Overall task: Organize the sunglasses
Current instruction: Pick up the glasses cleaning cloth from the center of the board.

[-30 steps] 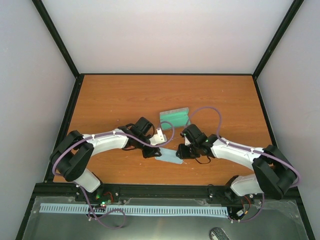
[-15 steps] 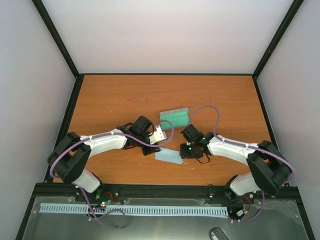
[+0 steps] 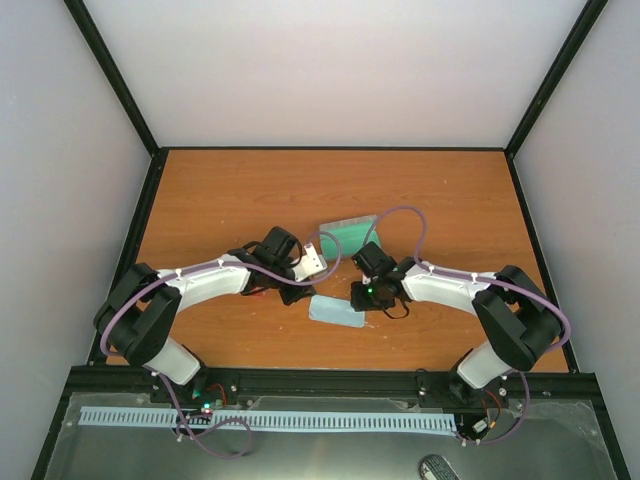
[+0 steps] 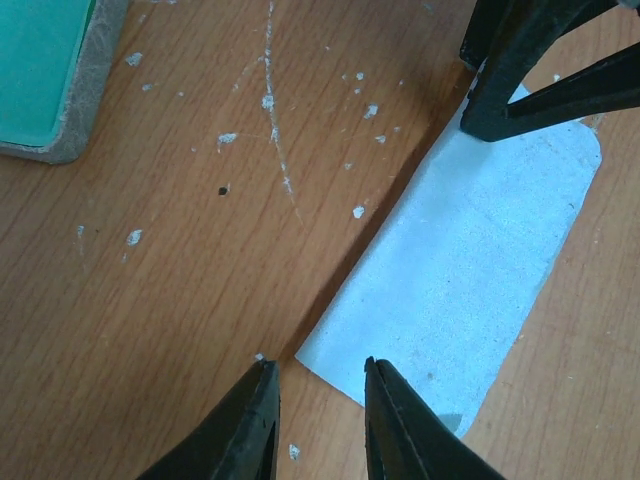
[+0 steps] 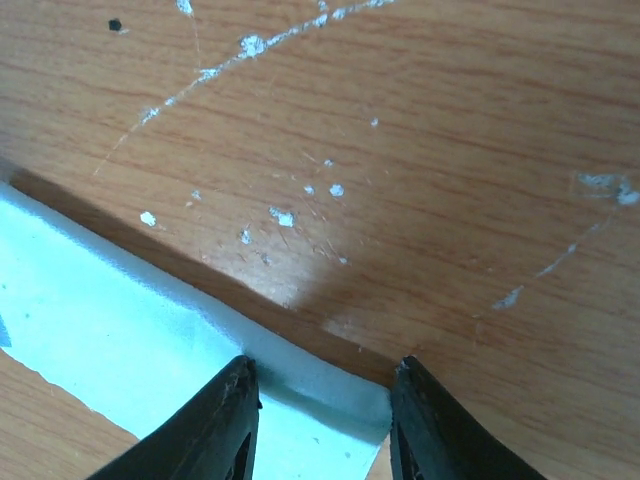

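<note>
The sunglasses are out of view in both wrist views, but a bit of them shows under my left arm in the top view. A light blue cloth (image 3: 336,310) lies flat on the table between the two arms. My left gripper (image 3: 297,295) hovers at the cloth's left corner, open by a narrow gap (image 4: 318,365) with nothing between the fingers. My right gripper (image 3: 362,297) is low at the cloth's (image 5: 120,330) right edge, open (image 5: 325,365), and its jaws straddle that slightly raised edge. The right gripper's fingers (image 4: 530,80) rest on the cloth's (image 4: 470,270) far end in the left wrist view.
A grey case with green lining (image 3: 348,237) lies open just behind the grippers, its corner (image 4: 45,70) in the left wrist view. The wooden table (image 3: 220,200) is scratched and ringed by a black frame (image 3: 150,200).
My right gripper has come down slightly, onto the cloth's right edge, its jaws widening and then narrowing. The left gripper has drawn back a little from the cloth's left corner.
</note>
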Controlling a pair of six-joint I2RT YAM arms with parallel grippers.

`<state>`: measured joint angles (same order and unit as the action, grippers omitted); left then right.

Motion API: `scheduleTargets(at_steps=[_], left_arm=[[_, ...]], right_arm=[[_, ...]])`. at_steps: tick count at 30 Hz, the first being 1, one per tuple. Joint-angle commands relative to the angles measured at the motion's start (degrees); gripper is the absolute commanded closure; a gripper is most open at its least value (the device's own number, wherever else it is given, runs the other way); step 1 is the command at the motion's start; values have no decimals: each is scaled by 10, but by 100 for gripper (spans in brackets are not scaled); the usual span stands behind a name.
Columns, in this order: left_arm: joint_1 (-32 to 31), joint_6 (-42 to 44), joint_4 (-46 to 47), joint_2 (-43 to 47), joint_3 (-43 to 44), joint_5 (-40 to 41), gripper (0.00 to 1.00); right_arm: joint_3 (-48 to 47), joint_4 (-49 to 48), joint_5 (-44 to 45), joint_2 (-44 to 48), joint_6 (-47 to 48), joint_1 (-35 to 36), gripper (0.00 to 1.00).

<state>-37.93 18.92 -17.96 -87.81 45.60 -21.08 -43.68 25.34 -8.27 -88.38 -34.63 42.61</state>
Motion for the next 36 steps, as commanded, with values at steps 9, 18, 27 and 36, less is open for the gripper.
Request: scheduleTargets(at_steps=[9, 18, 27, 36], left_arm=[[4, 5, -10, -34, 37, -22, 74], [3, 21, -20, -56, 38, -15, 74], [-14, 22, -3, -85, 41, -13, 74], [-24, 22, 4, -109, 43, -11, 81]], right_arm=[[22, 34, -7, -4, -1, 14, 93], [18, 38, 10, 0, -6, 14, 97], [16, 34, 9, 0, -6, 14, 97], [21, 36, 11, 11, -9, 15, 97]])
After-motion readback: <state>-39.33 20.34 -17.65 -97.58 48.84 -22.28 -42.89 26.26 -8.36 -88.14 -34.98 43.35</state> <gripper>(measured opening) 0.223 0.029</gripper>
